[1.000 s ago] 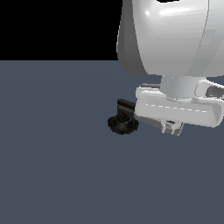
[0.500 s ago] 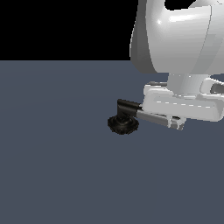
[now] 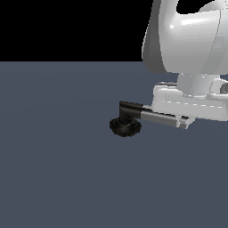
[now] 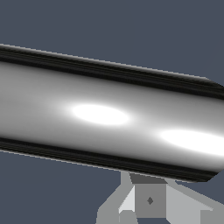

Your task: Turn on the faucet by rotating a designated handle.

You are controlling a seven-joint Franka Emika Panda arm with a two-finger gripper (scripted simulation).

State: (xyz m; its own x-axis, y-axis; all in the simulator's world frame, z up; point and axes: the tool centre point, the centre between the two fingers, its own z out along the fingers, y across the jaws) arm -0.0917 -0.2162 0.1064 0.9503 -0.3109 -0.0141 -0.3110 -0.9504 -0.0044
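I see the small faucet [image 3: 126,121] with a black, knobby round base sitting on the flat, matte grey-blue surface [image 3: 58,169]. From the base a black elbow rises and bends toward the exterior view's right. Out of this elbow comes the straight, glossy chrome cylinder handle [image 3: 156,117], longer than the base is wide, with a dark root at the elbow. It lies almost level, sloping a little down away from the base.

The big, smooth white gripper [image 3: 183,123] of my arm is at the far end of the handle, on the side away from the base. The end of the handle shows below its boxy white body, by the gripper's fingers. I cannot tell if the gripper is clenched on the handle or only beside it.

In the wrist view the chrome handle [image 4: 109,116] fills the picture as a shiny bar with bright highlights and dark edges, very near to the camera. Pale grey gripper parts [image 4: 148,199] show past it.
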